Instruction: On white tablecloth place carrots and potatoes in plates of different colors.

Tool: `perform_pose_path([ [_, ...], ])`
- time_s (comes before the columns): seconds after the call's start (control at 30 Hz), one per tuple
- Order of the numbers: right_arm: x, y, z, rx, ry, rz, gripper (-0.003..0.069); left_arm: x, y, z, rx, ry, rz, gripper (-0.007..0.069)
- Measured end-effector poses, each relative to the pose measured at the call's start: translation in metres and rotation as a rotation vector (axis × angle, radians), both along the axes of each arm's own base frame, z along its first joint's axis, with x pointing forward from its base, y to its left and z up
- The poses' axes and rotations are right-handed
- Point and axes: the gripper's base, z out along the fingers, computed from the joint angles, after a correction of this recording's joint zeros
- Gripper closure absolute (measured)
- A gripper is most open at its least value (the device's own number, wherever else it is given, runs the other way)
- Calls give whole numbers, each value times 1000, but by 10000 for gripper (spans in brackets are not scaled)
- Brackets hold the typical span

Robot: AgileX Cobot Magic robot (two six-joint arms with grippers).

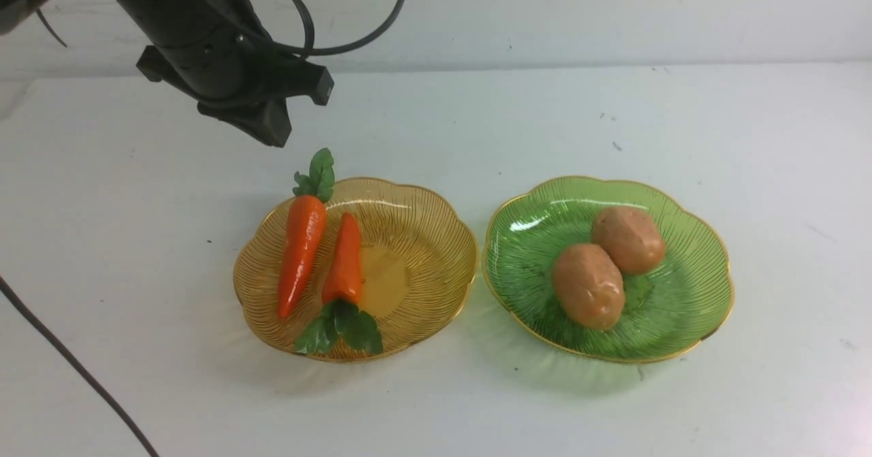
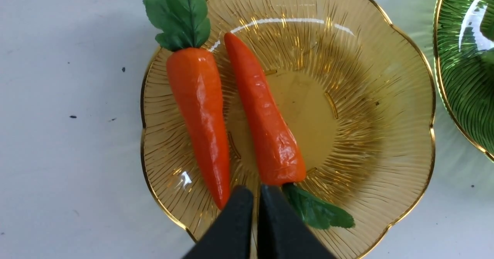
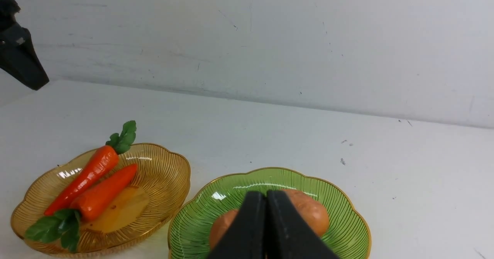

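On the white tablecloth stand two plates side by side. The amber plate holds two carrots, lying next to each other with their leafy tops at opposite ends. Two potatoes lie touching in the green plate. My left gripper hangs shut and empty above the cloth behind the amber plate; in its wrist view the closed fingertips sit over the carrots. My right gripper is shut and empty, raised on the near side of the green plate; the front view does not show it.
A dark cable crosses the cloth at the front left. A pale wall rises behind the table's far edge. Black cables loop from the left arm.
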Motion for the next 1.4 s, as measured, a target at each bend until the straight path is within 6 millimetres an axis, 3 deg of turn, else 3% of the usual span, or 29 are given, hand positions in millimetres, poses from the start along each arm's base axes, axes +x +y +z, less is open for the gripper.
perform_pose_path([
  [0.13, 0, 0, -3, 4, 14, 3, 674, 0, 1, 0, 15, -4, 1, 614],
  [0.27, -4, -1, -18, -4, 23, -1, 674, 1, 4, 0, 48, -12, 4, 614],
  [0.5, -29, -15, -70, -3, -99, -116, 674, 1, 5, 0, 55, -16, 5, 614],
  [0.67, -26, -17, -109, -42, -37, -158, 674, -15, 8, 24, 29, -71, 6, 614],
  [0.8, -24, -18, -125, -87, 6, -160, 674, -37, 11, 53, -10, -143, 4, 614],
  [0.97, -24, -19, -128, -116, 12, -179, 674, -74, 18, 83, -54, -214, -1, 614],
  [1.17, -24, -24, -131, -176, 32, -239, 674, -115, 28, 94, -62, -249, -7, 614],
  [1.4, -23, -26, -131, -204, 39, -272, 674, -171, 43, 89, -52, -264, -14, 614],
])
